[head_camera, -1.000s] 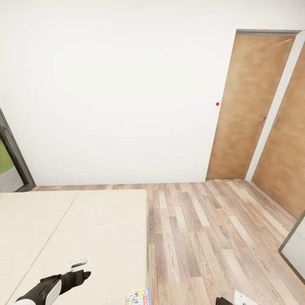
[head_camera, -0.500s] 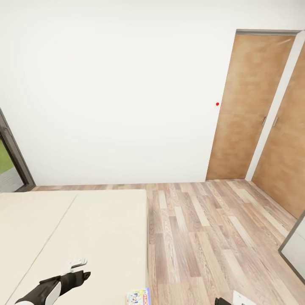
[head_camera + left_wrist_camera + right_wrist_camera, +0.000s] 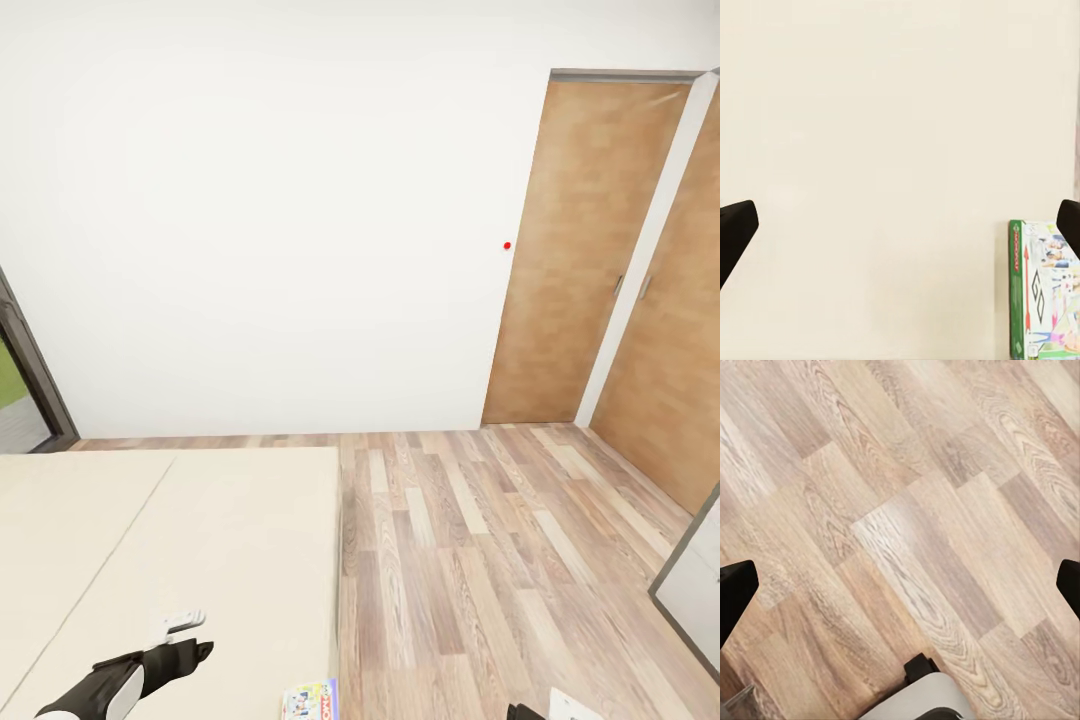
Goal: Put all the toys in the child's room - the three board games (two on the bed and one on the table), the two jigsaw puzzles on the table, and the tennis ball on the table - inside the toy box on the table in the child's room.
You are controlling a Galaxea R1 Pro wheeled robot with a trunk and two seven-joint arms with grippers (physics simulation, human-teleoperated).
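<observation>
L fingers [image 3: 900,225] released over bed [image 3: 200,560] | board game [image 3: 1044,289] beside, grab next | R fingers [image 3: 900,585] released above floor [image 3: 915,510], idle

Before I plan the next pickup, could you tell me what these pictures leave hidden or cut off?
- Board game: cut by the head view's bottom edge and, in the left wrist view, by the frame corner; its full face is unreadable.
- Right gripper: fingertips sit at the right wrist view's edges, above bare floor.
- Bed: runs past the head view's left and bottom edges.
</observation>
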